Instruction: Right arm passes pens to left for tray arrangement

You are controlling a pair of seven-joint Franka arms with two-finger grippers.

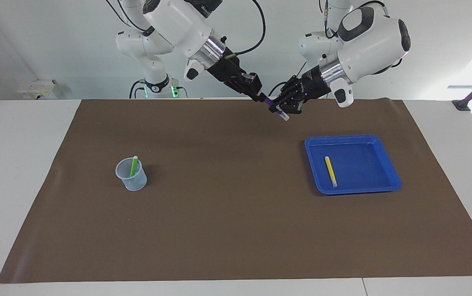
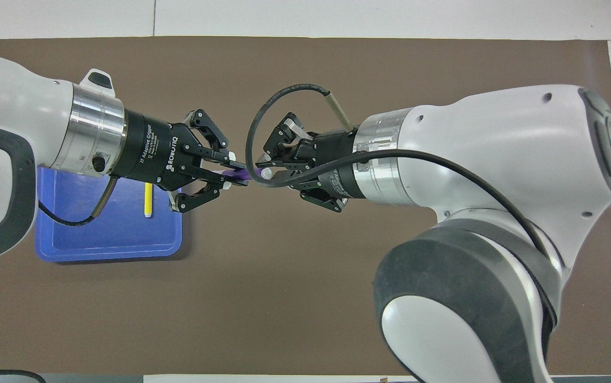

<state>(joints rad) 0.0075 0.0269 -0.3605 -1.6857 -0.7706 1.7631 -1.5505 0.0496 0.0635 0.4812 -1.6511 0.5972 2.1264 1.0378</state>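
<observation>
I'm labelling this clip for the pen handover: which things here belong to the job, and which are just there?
In the job:
purple pen, held by the left gripper, right gripper at its other end
yellow pen, lying in the tray
green pen, standing in the plastic cup

Just there:
brown mat
</observation>
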